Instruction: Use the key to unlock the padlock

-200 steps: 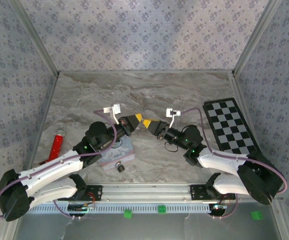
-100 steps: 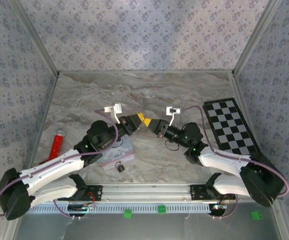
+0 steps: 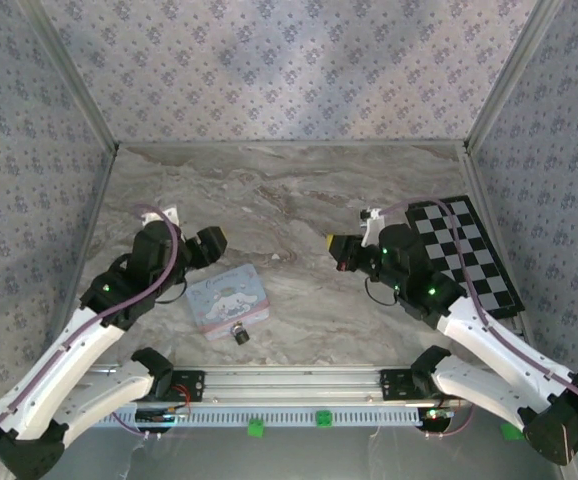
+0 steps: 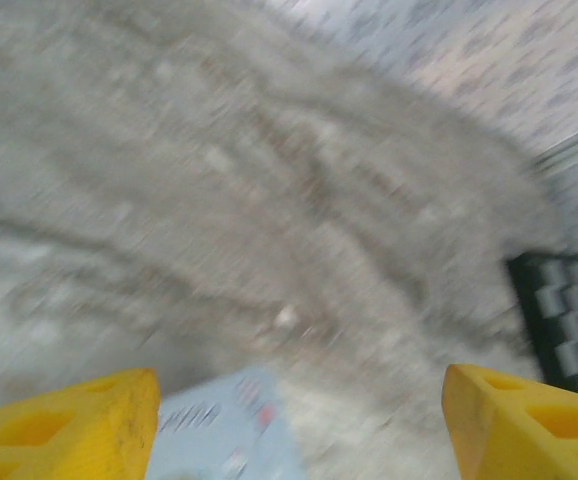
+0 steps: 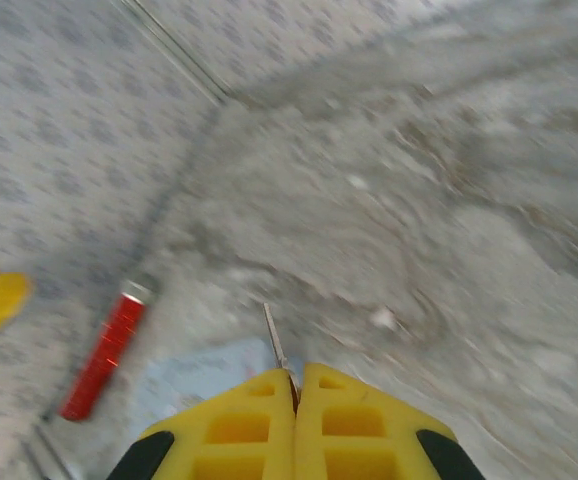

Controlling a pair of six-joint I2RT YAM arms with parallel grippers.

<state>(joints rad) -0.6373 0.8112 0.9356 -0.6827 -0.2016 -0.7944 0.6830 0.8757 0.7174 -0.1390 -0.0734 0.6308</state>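
Note:
The padlock (image 3: 239, 334) is a tiny dark thing lying on the table just in front of the pale blue tin (image 3: 227, 300). My right gripper (image 5: 294, 378) is shut on the key (image 5: 272, 340), whose thin metal blade sticks out past the yellow fingertips. In the top view the right gripper (image 3: 335, 244) hovers right of the tin, well away from the padlock. My left gripper (image 3: 212, 245) hovers high above the table, behind the tin. In its own blurred wrist view the left gripper (image 4: 299, 392) stands wide open with nothing between the fingers, a corner of the tin (image 4: 224, 430) showing low in the picture.
A black-and-white checkerboard (image 3: 464, 250) lies at the right edge of the table. A red cylinder (image 5: 104, 355) lies near the left wall. Patterned walls close in the marble table (image 3: 289, 190) on three sides.
The two grippers met tip to tip over the middle; now the left has opened and swung back left, and the right has drawn back right with the key in its jaws.

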